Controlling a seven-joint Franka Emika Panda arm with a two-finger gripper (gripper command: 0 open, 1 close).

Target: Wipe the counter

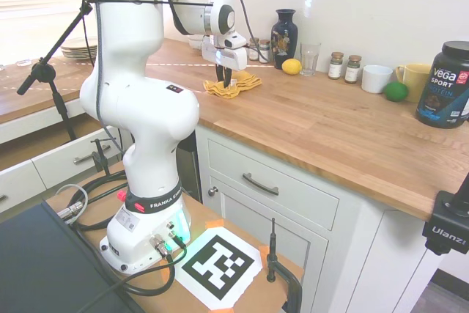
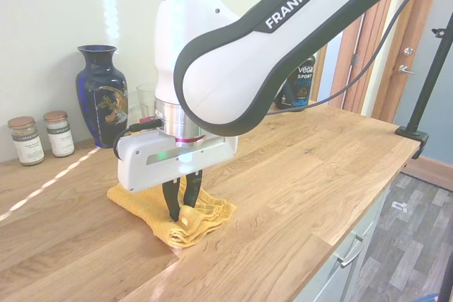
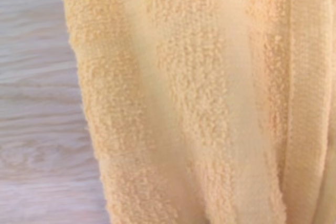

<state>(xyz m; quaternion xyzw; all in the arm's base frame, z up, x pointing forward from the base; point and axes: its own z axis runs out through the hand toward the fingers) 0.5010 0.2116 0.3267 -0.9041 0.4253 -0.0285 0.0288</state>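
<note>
The counter [image 2: 304, 175] is bearing a yellow towel [image 2: 205, 217] directly under the pincer [image 2: 182, 206], which is pinching it; the arm [image 2: 297, 5] is reading "FRANKA EM".

The worktop [image 1: 344, 130] is bare toward its front edge; a vase [image 1: 284, 29], a glass [image 1: 309, 58] and jars [image 1: 344, 67] block the wall side.

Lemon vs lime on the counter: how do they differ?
The lemon is yellow; the lime is green. The lemon lies by the clear glass, near the dark blue vase; the lime lies further along the counter, in front of the yellow mug and beside the white cup. The lemon is nearer the yellow cloth. Both are small round citrus fruits lying loose near the wall.
</note>
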